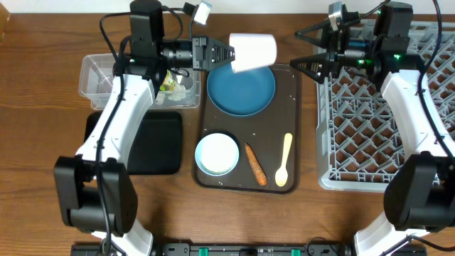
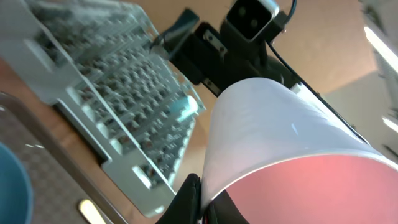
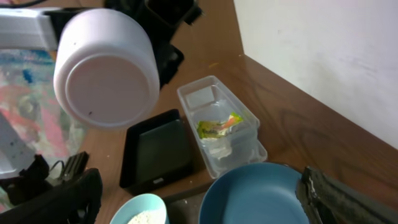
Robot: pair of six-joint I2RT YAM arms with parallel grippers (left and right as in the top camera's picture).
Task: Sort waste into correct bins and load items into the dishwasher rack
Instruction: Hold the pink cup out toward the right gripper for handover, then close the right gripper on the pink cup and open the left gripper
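Note:
My left gripper [image 1: 229,54] is shut on the rim of the small pink-inside cup [image 1: 253,51], holding it on its side above the back of the brown tray; the cup fills the left wrist view [image 2: 280,124]. My right gripper [image 1: 313,65] is open and empty by the dishwasher rack's [image 1: 398,114] left edge, its fingers spread just right of the dark blue plate [image 3: 261,193]. The plate [image 1: 242,89], the white-inside bowl [image 1: 217,154] holding rice, the carrot piece [image 1: 255,164] and the pale yellow spoon [image 1: 284,160] lie on the tray. No light blue cup shows.
The clear tub [image 1: 138,82] at back left holds the wrapper [image 3: 217,126] and white tissues. The black tray [image 1: 153,142] lies just in front of it. The brown serving tray [image 1: 288,92] sits between the bins and the rack. The grey rack [image 2: 124,81] fills the right side.

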